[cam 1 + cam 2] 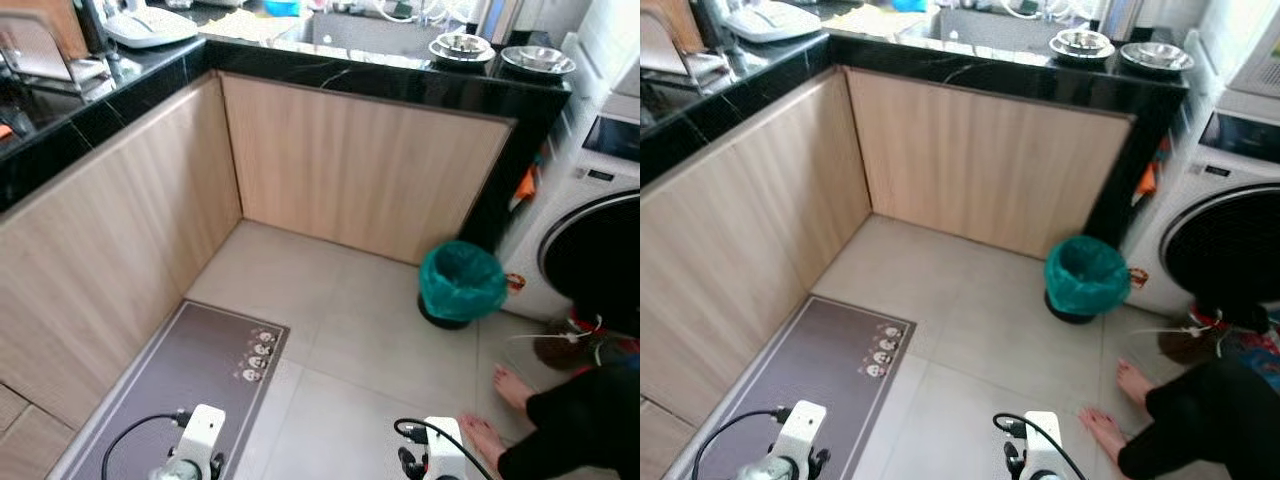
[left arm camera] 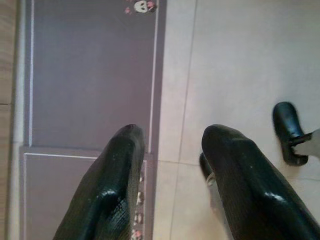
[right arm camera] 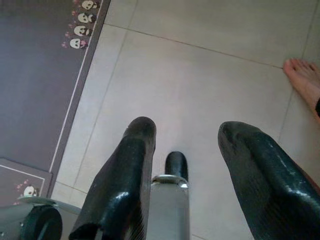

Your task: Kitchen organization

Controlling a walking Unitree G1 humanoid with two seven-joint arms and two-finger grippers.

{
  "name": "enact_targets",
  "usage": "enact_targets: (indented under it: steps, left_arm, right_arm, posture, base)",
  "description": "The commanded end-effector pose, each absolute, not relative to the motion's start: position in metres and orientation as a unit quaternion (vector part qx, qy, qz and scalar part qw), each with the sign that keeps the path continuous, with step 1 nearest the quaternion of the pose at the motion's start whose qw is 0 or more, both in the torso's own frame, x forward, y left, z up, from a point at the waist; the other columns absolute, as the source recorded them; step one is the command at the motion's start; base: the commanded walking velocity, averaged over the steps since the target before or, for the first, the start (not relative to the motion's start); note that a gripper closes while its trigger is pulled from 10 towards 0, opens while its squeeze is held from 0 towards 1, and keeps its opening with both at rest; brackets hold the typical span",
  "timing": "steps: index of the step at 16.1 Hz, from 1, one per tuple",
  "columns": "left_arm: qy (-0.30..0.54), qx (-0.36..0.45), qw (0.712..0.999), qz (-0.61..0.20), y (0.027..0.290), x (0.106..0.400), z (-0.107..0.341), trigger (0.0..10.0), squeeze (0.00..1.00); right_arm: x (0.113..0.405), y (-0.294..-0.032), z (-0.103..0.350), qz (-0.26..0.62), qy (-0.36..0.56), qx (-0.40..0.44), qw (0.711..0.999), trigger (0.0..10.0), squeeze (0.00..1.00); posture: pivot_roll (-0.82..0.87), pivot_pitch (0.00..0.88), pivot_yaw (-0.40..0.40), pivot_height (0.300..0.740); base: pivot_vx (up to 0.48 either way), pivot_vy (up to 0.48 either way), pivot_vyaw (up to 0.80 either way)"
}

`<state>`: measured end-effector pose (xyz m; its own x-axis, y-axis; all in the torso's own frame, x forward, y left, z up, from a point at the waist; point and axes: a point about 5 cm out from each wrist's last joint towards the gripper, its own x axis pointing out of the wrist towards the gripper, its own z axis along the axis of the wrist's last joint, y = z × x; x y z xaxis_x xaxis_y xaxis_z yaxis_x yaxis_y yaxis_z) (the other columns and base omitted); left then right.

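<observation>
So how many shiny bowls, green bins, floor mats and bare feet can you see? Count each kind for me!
Shiny metal bowls: 2, one beside the other on the black counter.
Green bins: 1, on the floor by the washing machine.
Floor mats: 2, grey with little pandas.
Bare feet: 2, a person's.
Total: 7

A home kitchen: an L-shaped black stone countertop (image 1: 330, 72) runs over pale wood-grain cabinet fronts (image 1: 360, 165), with steel bowls (image 1: 538, 59) and a sink (image 1: 365, 35) on top. A front-loading washing machine (image 1: 590, 230), a green-lined bin (image 1: 460, 283), two grey floor mats (image 1: 190, 385) and a person's bare feet (image 1: 500, 410) stand on the tiled floor
</observation>
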<state>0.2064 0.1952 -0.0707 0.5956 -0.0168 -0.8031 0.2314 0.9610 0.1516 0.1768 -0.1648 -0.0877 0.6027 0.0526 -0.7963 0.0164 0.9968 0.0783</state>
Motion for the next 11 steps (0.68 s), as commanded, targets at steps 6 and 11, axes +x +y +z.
enact_targets:
  steps: [6, 11]
  left_arm:
    - [0.447, 0.131, 0.881, -0.081, 0.1897, 0.2072, -0.0714, 10.0, 0.00]
    - [0.450, 0.135, 0.879, -0.083, 0.1906, 0.2048, -0.0726, 10.0, 0.00]
  right_arm:
    - [0.1744, -0.1701, -0.0887, -0.001, 0.452, 0.032, 0.891, 10.0, 0.00]
    - [0.1748, -0.1700, -0.0884, 0.002, 0.450, 0.029, 0.893, 10.0, 0.00]
  posture:
    - [-0.03, 0.000, 0.001, 0.740]
    - [-0.03, 0.000, 0.005, 0.740]
  base:
    - [0.000, 0.000, -0.27]
    - [0.000, 0.000, -0.80]
